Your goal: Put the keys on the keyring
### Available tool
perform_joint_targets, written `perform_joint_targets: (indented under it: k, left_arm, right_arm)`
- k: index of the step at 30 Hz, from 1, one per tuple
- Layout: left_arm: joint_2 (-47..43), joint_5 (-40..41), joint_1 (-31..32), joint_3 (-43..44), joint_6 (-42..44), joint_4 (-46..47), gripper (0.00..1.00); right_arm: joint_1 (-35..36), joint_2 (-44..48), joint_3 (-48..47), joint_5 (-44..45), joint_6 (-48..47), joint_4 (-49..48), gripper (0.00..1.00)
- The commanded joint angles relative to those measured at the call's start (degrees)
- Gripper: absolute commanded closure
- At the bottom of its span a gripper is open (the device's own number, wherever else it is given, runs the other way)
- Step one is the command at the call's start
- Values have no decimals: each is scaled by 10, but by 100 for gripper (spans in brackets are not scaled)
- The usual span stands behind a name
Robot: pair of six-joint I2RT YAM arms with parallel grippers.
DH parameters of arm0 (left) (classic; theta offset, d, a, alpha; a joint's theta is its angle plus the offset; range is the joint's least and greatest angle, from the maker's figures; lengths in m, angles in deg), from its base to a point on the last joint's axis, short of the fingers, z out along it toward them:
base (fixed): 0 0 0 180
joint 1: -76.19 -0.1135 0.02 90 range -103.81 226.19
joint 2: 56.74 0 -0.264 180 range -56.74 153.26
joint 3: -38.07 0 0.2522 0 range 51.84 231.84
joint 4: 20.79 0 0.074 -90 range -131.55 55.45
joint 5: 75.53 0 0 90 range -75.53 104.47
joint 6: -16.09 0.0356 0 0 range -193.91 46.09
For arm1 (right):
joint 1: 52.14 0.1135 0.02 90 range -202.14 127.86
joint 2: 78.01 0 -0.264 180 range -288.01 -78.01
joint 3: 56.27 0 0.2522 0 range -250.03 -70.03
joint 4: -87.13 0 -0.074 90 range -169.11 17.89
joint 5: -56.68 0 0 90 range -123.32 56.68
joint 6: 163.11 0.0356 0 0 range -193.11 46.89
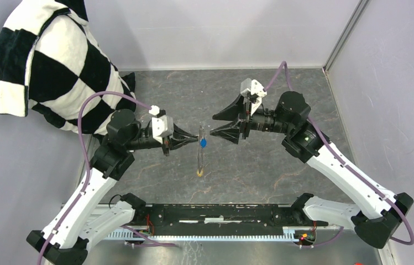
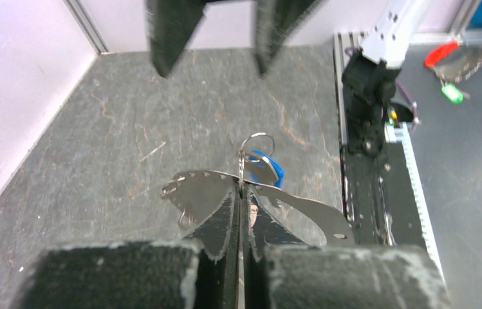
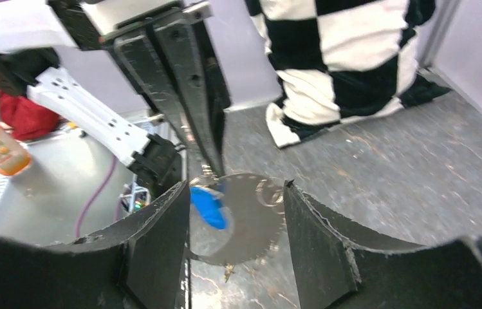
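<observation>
Keyring (image 1: 200, 157): sits edge-on, clamped between the tight-pressed tips of the left gripper (image 1: 194, 141). Blue key (image 1: 203, 143): lies right against the keyring, just beyond those tips. Right gripper (image 1: 211, 125): spread wide, holds nothing, faces the keyring. Hold the left clamp firm; bring the right in squarely; close only with both pads flanking the blue key.

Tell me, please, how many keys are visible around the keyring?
2. The blue-headed key hangs at the keyring, just beyond the left gripper. The yellow-headed key shows at the keyring's end nearest the arm bases. Others could be hidden.
</observation>
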Motion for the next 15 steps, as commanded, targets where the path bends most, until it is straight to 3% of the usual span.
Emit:
perform_joint_targets:
  k: [1, 4, 9, 15]
  left_arm:
    - [13, 21, 2, 11, -128, 128, 98]
    - [19, 29, 2, 15, -136, 132, 98]
    - [16, 39, 3, 13, -139, 139, 98]
    - [17, 39, 2, 13, -135, 145, 98]
  right_arm:
    - [-1, 8, 45, -48, 127, -158, 38]
    - [-1, 5, 66, -59, 169, -209, 37]
    - [-1, -10, 65, -59, 172, -215, 38]
    - [-1, -28, 67, -64, 188, -239, 55]
